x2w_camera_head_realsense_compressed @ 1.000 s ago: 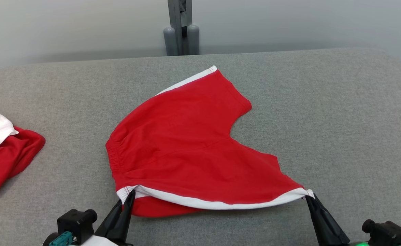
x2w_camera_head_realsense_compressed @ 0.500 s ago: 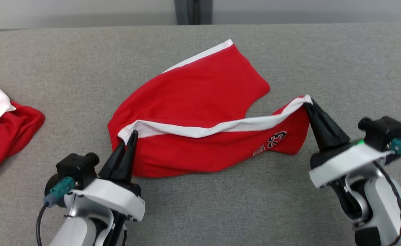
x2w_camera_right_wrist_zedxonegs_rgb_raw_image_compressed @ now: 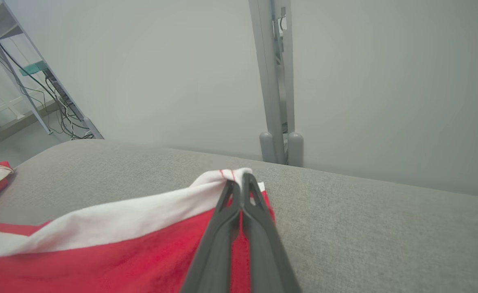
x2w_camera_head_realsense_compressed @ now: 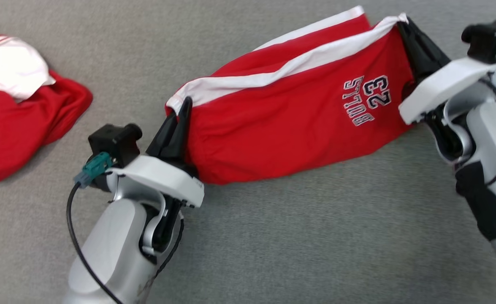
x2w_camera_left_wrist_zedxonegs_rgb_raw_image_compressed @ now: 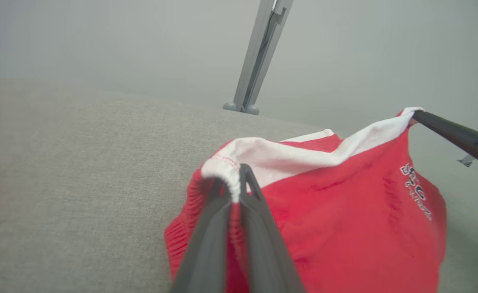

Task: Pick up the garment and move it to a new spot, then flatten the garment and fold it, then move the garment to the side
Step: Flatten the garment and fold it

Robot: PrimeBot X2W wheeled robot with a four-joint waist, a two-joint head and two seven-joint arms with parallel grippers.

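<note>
The garment (x2w_camera_head_realsense_compressed: 290, 109) is a pair of red shorts with white side stripes and "BULLS 23" lettering, folded over lengthwise on the grey padded surface (x2w_camera_head_realsense_compressed: 273, 236). My left gripper (x2w_camera_head_realsense_compressed: 184, 103) is shut on the white-trimmed waistband corner (x2w_camera_left_wrist_zedxonegs_rgb_raw_image_compressed: 226, 171) at the garment's left end. My right gripper (x2w_camera_head_realsense_compressed: 402, 21) is shut on the white hem corner (x2w_camera_right_wrist_zedxonegs_rgb_raw_image_compressed: 234, 177) at the upper right end. The held edge is lifted and stretched between the two grippers, with the lettered side facing up. In the left wrist view the right gripper's fingers (x2w_camera_left_wrist_zedxonegs_rgb_raw_image_compressed: 446, 130) show at the far corner.
A second red and white garment (x2w_camera_head_realsense_compressed: 15, 105) lies bunched at the left of the surface. A grey upright post (x2w_camera_right_wrist_zedxonegs_rgb_raw_image_compressed: 277, 101) stands behind the far edge against a pale wall. Shelving with cables (x2w_camera_right_wrist_zedxonegs_rgb_raw_image_compressed: 27, 89) stands off to one side.
Both grippers have carried the held striped edge away from me over the rest of the garment, folding it so the lettered side shows. The head camera has tilted down and closer.
</note>
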